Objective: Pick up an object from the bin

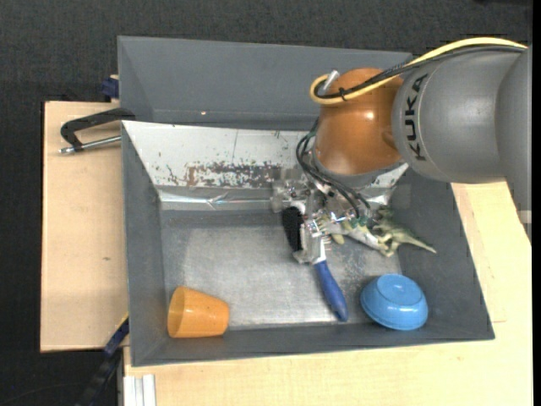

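One bin (228, 265), orange cup (197, 313), blue bowl (394, 301), blue-handled brush

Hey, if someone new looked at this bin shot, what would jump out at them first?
The big grey arm with its orange cover reaches in from the right, its gripper at the upper end of a blue-handled brush mid-bin. An orange cup lies lower left, a blue bowl lower right.

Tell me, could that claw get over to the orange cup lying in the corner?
Probably yes. The orange cup lies alone on its side, with bare bin floor between it and the claw. The bin walls close beside the cup might crowd the claw.
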`<move>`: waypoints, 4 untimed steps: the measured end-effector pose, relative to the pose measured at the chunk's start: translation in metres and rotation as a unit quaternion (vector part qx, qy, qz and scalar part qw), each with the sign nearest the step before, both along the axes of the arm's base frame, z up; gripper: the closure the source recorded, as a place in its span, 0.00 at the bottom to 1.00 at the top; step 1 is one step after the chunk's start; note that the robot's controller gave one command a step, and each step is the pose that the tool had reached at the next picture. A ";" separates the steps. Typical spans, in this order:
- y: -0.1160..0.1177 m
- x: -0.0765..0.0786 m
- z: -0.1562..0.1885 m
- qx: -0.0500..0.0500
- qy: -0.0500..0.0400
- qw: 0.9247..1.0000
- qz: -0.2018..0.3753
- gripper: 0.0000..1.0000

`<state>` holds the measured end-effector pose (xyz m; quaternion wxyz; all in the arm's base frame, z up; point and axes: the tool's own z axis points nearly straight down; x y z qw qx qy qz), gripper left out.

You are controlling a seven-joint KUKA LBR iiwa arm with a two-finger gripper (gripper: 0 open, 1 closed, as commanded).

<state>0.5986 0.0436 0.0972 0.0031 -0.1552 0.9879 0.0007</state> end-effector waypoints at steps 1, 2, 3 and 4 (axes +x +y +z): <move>-0.001 -0.051 0.040 -0.001 0.002 1.000 0.015 0.00; 0.002 -0.001 0.033 -0.001 -0.001 0.984 0.176 0.00; -0.002 -0.008 0.013 -0.001 0.002 0.973 0.233 0.00; -0.002 0.004 0.016 -0.002 -0.001 0.916 0.402 0.00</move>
